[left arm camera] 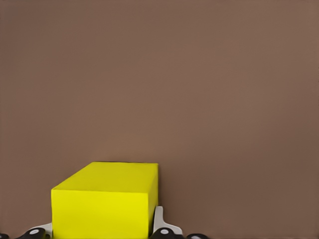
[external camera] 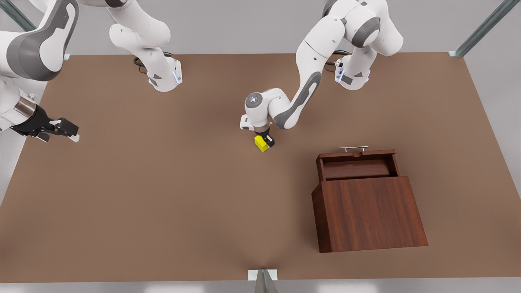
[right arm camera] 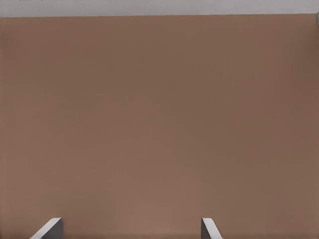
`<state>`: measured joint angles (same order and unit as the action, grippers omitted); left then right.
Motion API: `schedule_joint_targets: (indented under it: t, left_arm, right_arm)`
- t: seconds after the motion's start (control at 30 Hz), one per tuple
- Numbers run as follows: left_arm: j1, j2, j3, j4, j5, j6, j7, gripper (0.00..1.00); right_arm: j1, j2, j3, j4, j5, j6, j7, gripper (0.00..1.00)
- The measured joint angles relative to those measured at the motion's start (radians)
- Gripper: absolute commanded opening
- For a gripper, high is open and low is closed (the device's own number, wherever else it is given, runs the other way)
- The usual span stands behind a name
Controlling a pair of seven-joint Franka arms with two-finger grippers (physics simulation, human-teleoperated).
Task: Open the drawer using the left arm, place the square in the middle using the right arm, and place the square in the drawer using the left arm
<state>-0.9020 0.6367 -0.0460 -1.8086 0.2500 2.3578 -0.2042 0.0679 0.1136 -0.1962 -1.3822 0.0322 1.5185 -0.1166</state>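
The square (external camera: 260, 143) is a small yellow cube near the middle of the brown tabletop (external camera: 163, 195). My left gripper (external camera: 265, 142) points down onto it and is shut on it. In the left wrist view the square (left arm camera: 104, 199) sits between the pale fingertips (left arm camera: 159, 223), which press against its sides. The drawer (external camera: 358, 167) stands pulled out of the wooden cabinet (external camera: 368, 211) on the front view's right, its silver handle (external camera: 354, 148) facing the arms and nothing inside. My right gripper (external camera: 65, 132) waits open above the table's edge at the front view's left.
The cabinet is the only tall obstacle, a short way to the front view's right of the square. Both arm bases (external camera: 165, 77) stand at the far table edge. Bare tabletop (right arm camera: 159, 124) lies beneath the right gripper's spread fingertips (right arm camera: 50, 229).
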Motion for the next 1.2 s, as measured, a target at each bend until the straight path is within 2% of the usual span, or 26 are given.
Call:
schedule_joint_targets:
  t: [0.17, 0.37, 0.43, 0.6, 0.67, 0.8, 1.2]
  left_arm:
    - [0.002, -0.032, 0.001, 0.032, 0.003, -0.068, 0.008, 0.71]
    - [0.011, -0.254, 0.05, 0.04, -0.048, -0.247, 0.056, 0.71]
    - [0.013, -0.322, 0.117, 0.044, -0.106, -0.335, 0.185, 0.71]
    - [0.013, -0.438, 0.387, 0.043, -0.233, -0.523, 0.641, 0.71]
    - [0.008, -0.437, 0.493, 0.042, -0.266, -0.533, 0.823, 0.71]
    - [0.018, -0.395, 0.604, 0.04, -0.306, -0.517, 1.041, 0.71]
    - [0.095, -0.325, 0.661, 0.043, -0.373, -0.468, 1.328, 0.71]
  right_arm:
    - [-0.001, 0.0, 0.0, 0.0, 0.0, 0.0, 0.0, 1.0]
    - [-0.002, 0.0, 0.0, 0.0, 0.0, 0.001, 0.0, 1.0]
    - [-0.004, 0.0, 0.0, 0.0, 0.0, 0.002, 0.0, 1.0]
    - [-0.002, 0.002, 0.0, 0.0, 0.0, 0.002, 0.0, 1.0]
    - [-0.002, 0.002, 0.0, 0.0, 0.0, 0.002, 0.0, 1.0]
    - [-0.002, 0.002, 0.0, 0.0, 0.0, 0.002, 0.0, 1.0]
    - [-0.002, 0.002, 0.0, 0.0, 0.0, 0.003, 0.0, 1.0]
